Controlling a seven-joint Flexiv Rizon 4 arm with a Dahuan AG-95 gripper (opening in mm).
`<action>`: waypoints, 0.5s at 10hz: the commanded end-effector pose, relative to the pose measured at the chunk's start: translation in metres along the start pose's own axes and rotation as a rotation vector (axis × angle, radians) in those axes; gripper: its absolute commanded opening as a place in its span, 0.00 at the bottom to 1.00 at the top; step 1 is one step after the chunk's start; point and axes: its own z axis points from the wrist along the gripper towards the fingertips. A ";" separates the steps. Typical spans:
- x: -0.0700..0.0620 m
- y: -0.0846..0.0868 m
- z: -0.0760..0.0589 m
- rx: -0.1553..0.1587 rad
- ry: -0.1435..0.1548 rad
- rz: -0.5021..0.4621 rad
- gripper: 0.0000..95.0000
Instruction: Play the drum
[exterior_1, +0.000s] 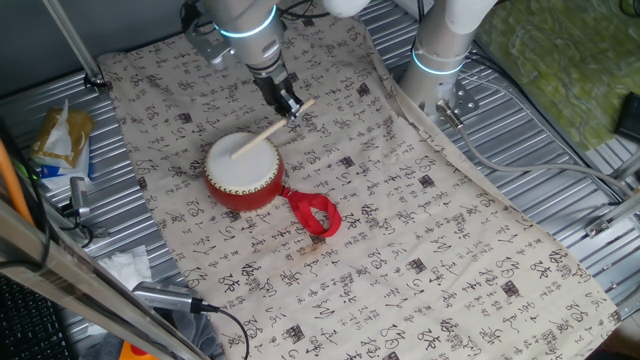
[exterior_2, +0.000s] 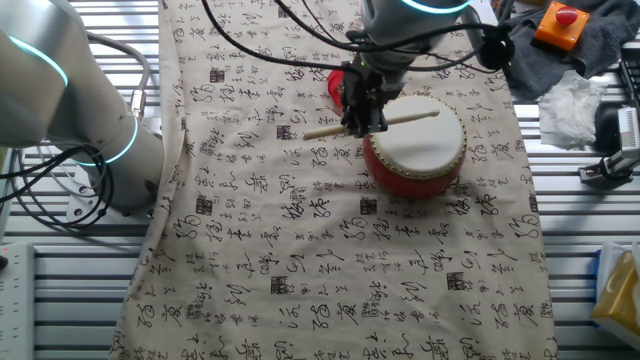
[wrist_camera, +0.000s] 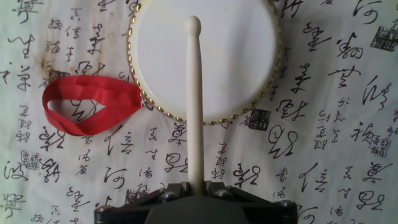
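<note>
The drum (exterior_1: 243, 172) has a red barrel body, a white skin and a studded rim, and stands on the patterned cloth; it also shows in the other fixed view (exterior_2: 418, 146) and in the hand view (wrist_camera: 205, 56). Its red ribbon loop (exterior_1: 316, 214) lies on the cloth beside it, and shows in the hand view (wrist_camera: 87, 104). My gripper (exterior_1: 292, 108) is shut on a pale wooden stick (exterior_1: 265, 133). The stick's rounded tip (wrist_camera: 193, 25) is over the white skin; I cannot tell whether it touches. In the other fixed view the gripper (exterior_2: 358, 122) is left of the drum.
A cloth with black characters (exterior_1: 420, 220) covers the table. A second arm's base (exterior_1: 440, 60) stands at the back. Packets (exterior_1: 62, 140) and a cable (exterior_1: 170, 297) lie off the cloth's left edge. Crumpled tissue (exterior_2: 572, 100) and an orange device (exterior_2: 560, 25) lie at the near left.
</note>
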 end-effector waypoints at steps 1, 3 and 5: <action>-0.003 -0.002 0.004 -0.004 0.013 -0.009 0.00; -0.006 -0.004 0.008 -0.013 0.033 -0.021 0.00; -0.009 -0.003 0.010 -0.049 0.073 -0.017 0.00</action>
